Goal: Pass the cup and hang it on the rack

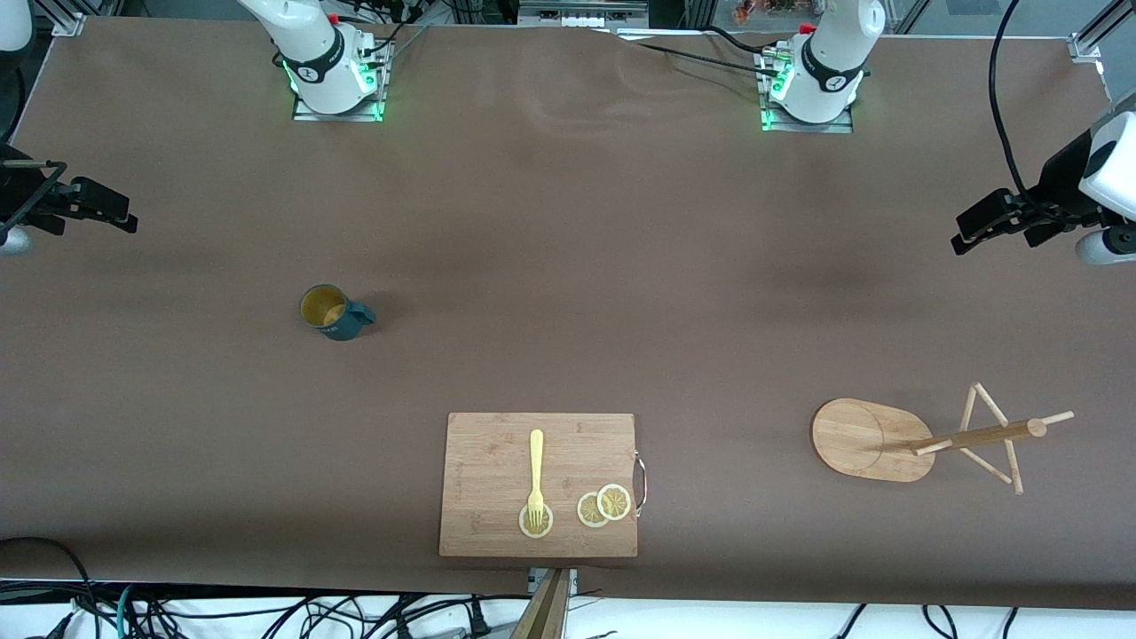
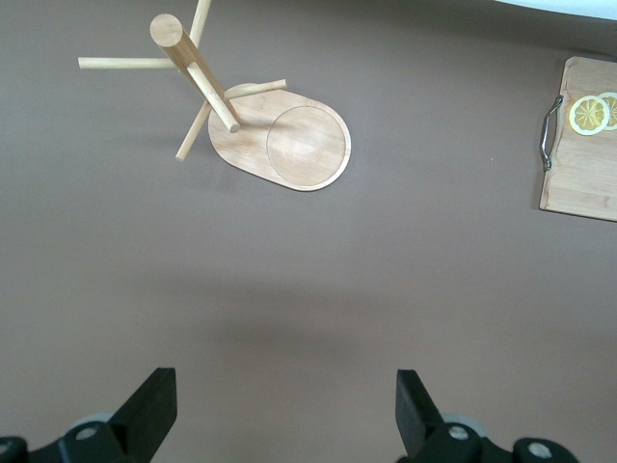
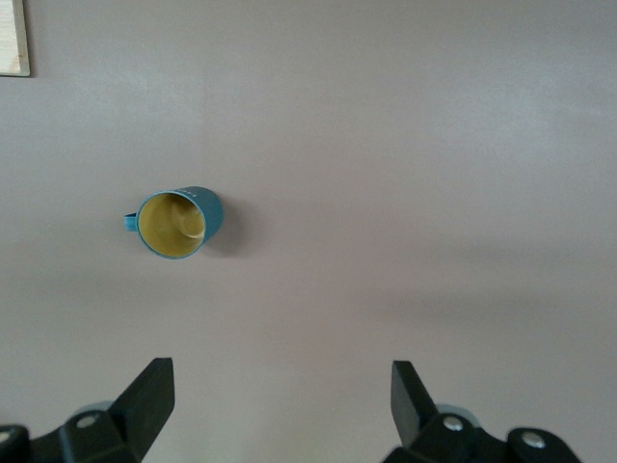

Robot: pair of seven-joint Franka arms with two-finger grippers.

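Observation:
The dark teal cup (image 1: 335,312) stands upright on the brown table toward the right arm's end, with its handle pointing toward the left arm's end. It also shows in the right wrist view (image 3: 175,223). The bamboo rack (image 1: 870,439) stands toward the left arm's end, nearer the front camera than the cup. It also shows in the left wrist view (image 2: 289,143). My right gripper (image 1: 120,213) is open and empty, up in the air over the right arm's end of the table (image 3: 281,400). My left gripper (image 1: 972,226) is open and empty, up in the air over the left arm's end (image 2: 286,405).
A wooden cutting board (image 1: 539,484) lies near the table's front edge between cup and rack. It carries a yellow fork (image 1: 536,475) and lemon slices (image 1: 604,505). Its metal handle (image 2: 549,132) faces the rack.

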